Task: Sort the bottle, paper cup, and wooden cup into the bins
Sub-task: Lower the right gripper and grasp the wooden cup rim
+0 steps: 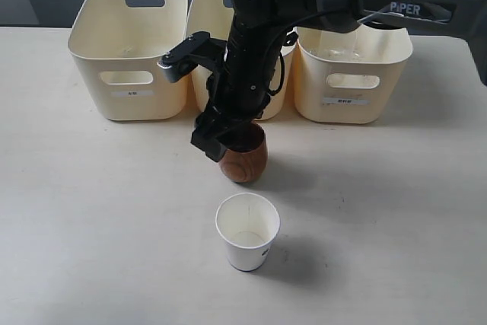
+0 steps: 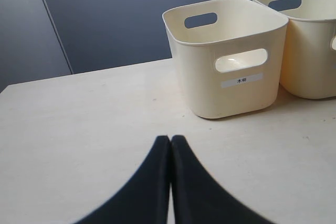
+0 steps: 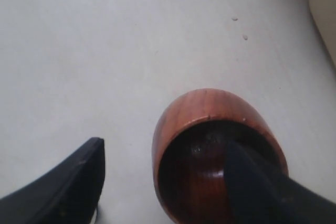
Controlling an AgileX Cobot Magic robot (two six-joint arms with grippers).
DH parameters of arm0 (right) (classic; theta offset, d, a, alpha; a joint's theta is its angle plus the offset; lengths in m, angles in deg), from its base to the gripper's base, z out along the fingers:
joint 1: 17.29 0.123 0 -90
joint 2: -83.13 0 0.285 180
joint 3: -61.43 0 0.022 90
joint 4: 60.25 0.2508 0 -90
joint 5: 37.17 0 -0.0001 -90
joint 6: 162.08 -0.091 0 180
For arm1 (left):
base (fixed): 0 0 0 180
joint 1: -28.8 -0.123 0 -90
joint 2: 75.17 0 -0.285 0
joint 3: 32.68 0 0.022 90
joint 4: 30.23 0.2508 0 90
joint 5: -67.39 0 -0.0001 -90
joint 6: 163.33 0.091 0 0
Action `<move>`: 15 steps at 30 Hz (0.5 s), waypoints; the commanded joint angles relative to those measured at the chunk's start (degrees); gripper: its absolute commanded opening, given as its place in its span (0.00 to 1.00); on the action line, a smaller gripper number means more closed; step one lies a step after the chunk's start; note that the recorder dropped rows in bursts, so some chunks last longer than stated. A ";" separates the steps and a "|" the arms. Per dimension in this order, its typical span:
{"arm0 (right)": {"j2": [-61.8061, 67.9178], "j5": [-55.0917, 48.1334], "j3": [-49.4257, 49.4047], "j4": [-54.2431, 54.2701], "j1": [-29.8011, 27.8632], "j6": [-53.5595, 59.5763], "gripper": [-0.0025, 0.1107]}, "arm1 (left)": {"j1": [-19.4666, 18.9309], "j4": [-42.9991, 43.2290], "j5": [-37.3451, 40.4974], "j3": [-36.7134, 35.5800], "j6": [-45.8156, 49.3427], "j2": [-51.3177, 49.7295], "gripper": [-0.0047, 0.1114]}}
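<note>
The reddish-brown wooden cup (image 1: 245,161) stands on the table in front of the middle bin (image 1: 207,5). My right gripper (image 1: 225,139) is open over it: one finger (image 3: 252,182) reaches into the cup's dark inside, the other finger (image 3: 73,182) hangs outside the cup (image 3: 210,114) with a gap to its wall. The white paper cup (image 1: 247,231) stands upright nearer the front. The left bin (image 1: 129,49) and the right bin (image 1: 352,74) flank the middle one. My left gripper (image 2: 171,141) is shut on nothing, well away from the left bin (image 2: 231,59). The bottle is out of view.
The black right arm (image 1: 259,43) crosses in front of the middle bin and hides most of it. Bare table (image 1: 91,211) spreads left of the cups and table (image 1: 396,211) to their right. A dark wall (image 2: 105,19) stands behind the bins.
</note>
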 commanded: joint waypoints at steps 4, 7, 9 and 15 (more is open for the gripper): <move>-0.12 -0.31 0.33 0.11 -0.05 0.34 0.57 | 0.20 0.02 0.09 -0.07 -0.11 0.28 0.04; -0.09 -0.31 0.33 0.23 -0.05 0.34 0.57 | 0.20 0.02 0.09 -0.07 -0.11 0.28 0.04; 0.15 -0.31 0.33 0.20 -0.05 0.34 0.57 | 0.20 0.02 0.09 -0.07 -0.11 0.28 0.04; 2.02 -0.24 0.22 0.24 -0.05 0.34 0.56 | 0.20 0.02 0.09 -0.07 -0.11 0.28 0.04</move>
